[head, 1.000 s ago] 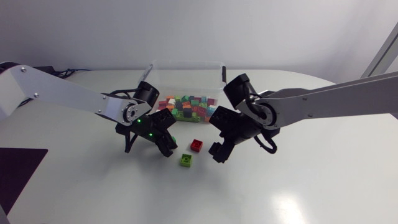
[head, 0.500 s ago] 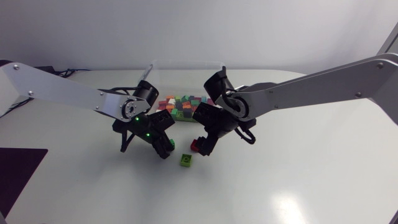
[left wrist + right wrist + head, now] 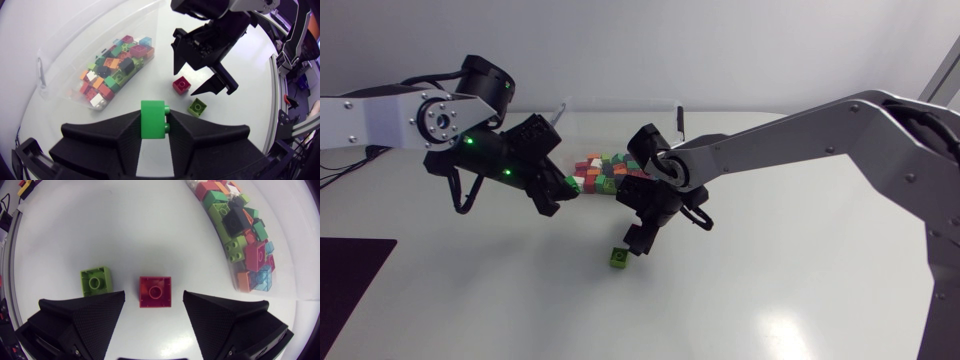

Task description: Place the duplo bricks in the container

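My left pincer (image 3: pixel 154 124) is clamped on a green duplo brick (image 3: pixel 153 115), one finger on each side, and holds it up off the white counter (image 3: pixel 770 300). In the head view this pincer hangs at about 9 o'clock from the heap of mixed duplo bricks (image 3: pixel 608 172) lying in the clear container (image 3: pixel 620 103). My right pincer (image 3: pixel 154 305) has its fingers spread apart, with a red duplo brick (image 3: pixel 155 291) sitting studs-down on the counter between them; neither finger touches it. A lime duplo brick (image 3: pixel 95 281) lies just beside the red one, apart from it, in front of one finger. Seen from above, the lime brick is at 7 o'clock from my right pincer, and the container is at 12 o'clock from the lime brick.
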Controlling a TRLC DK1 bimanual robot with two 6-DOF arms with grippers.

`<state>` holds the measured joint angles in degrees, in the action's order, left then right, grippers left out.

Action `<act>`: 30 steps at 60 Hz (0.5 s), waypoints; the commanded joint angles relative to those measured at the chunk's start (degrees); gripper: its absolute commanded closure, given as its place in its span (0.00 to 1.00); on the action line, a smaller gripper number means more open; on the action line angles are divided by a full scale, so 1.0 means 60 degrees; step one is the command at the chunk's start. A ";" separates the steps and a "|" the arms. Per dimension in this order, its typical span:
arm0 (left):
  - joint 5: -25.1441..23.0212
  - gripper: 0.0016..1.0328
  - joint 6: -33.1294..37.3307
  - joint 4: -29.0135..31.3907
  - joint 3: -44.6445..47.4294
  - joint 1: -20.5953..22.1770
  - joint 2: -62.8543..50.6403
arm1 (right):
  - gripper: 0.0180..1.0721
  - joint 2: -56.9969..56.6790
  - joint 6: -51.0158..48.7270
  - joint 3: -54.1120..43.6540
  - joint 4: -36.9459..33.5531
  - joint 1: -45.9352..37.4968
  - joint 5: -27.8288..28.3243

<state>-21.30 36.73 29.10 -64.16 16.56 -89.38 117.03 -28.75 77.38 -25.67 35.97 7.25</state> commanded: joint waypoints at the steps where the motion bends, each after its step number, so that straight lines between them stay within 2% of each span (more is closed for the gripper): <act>1: -0.0200 0.73 0.0177 0.0203 -0.0088 -0.0093 0.0381 | 0.31 0.0372 -0.0144 0.0315 -0.0219 0.0099 -0.0065; 4: -0.0229 0.73 0.0148 0.0218 -0.0146 -0.0108 0.0498 | 0.37 0.0431 -0.0159 0.0403 -0.0248 0.0114 -0.0080; 7: -0.0303 0.73 0.0016 0.0218 -0.0278 -0.0152 0.0571 | 0.49 0.0534 -0.0144 0.0521 -0.0365 0.0114 -0.0065; 13: -0.0522 0.73 -0.0233 0.0218 -0.0571 -0.0284 0.0557 | 0.65 0.0651 -0.0115 0.0638 -0.0497 0.0085 -0.0065; 17: -0.0742 0.73 -0.0555 0.0174 -0.0981 -0.0474 0.0439 | 0.82 0.0665 -0.0086 0.0608 -0.0555 0.0026 -0.0065; 26: -0.0976 0.73 -0.1420 -0.0265 -0.1743 -0.0679 -0.0191 | 0.85 0.0211 -0.0027 0.0345 -0.0687 -0.0032 -0.0065; 30: -0.0976 0.73 -0.2020 -0.0925 -0.2036 -0.0753 -0.0571 | 0.85 -0.0214 0.0046 0.0140 -0.0687 -0.0032 -0.0065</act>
<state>-26.55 28.42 25.39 -74.13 12.64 -89.89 118.58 -28.73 79.90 -28.60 35.90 7.22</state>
